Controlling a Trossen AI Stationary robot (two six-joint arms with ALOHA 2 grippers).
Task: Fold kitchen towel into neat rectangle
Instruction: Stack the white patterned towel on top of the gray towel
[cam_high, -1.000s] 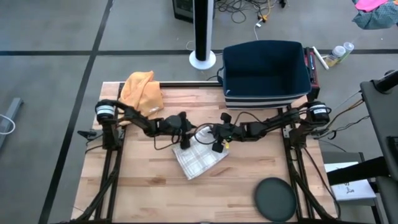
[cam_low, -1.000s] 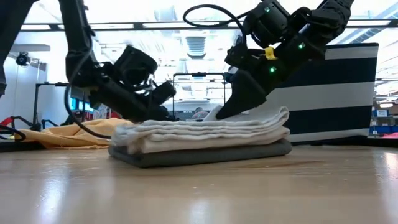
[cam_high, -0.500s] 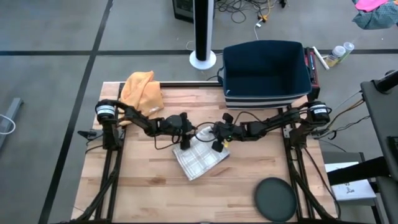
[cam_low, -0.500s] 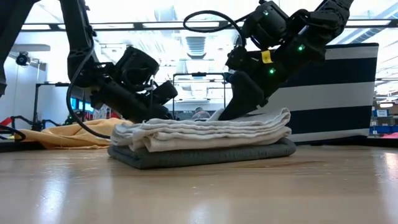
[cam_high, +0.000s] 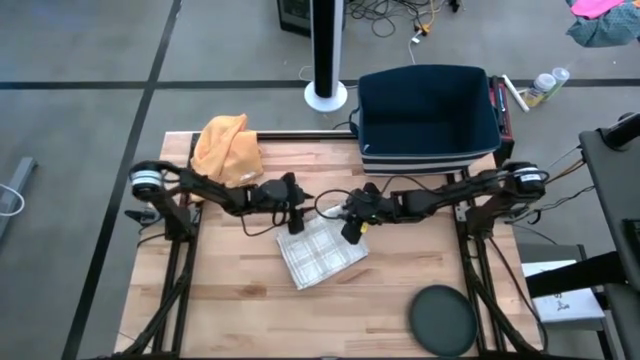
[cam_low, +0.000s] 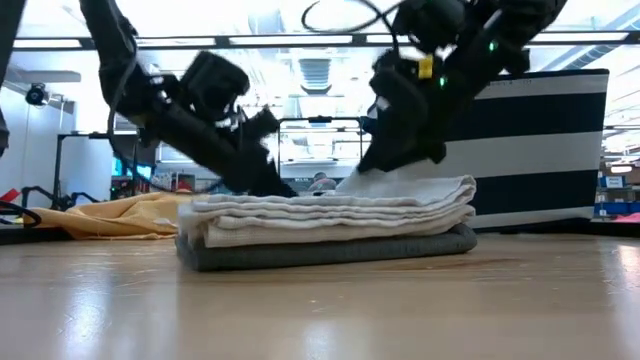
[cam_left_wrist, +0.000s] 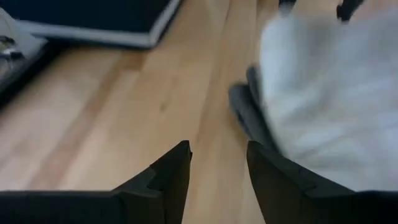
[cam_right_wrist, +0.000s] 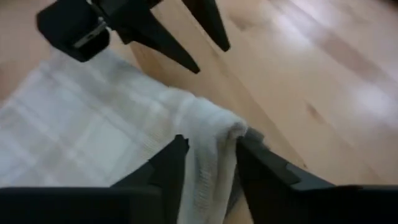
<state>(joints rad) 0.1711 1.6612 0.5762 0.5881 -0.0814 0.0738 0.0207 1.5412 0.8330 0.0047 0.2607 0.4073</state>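
The checked white kitchen towel (cam_high: 320, 250) lies folded into a thick stack of several layers (cam_low: 330, 215), flat on the wooden table (cam_high: 230, 300). My left gripper (cam_left_wrist: 217, 168) hangs open just beyond the stack's left far end (cam_high: 297, 224), with only bare wood between its fingers. My right gripper (cam_right_wrist: 208, 162) is open above the stack's right far corner (cam_high: 350, 234). A raised fold of that corner (cam_right_wrist: 211, 134) stands between its fingers. My right gripper comes slanting down from the table's right, one finger on either side of the towel's raised corner fold (cam_right_wrist: 214, 140). I cannot tell whether the fingers touch the cloth. The towel rests on the table.
An orange cloth (cam_high: 228, 148) lies crumpled at the far left corner. A navy bin (cam_high: 428, 115) stands at the far right. A dark round disc (cam_high: 442, 320) sits near the front right. Bare wood lies in front of the towel.
Both grippers have risen from the towel's far side. My right gripper has rolled as it went up, and its fingers now show wider apart in the low view. The stack's upper layers have settled flatter and more level.
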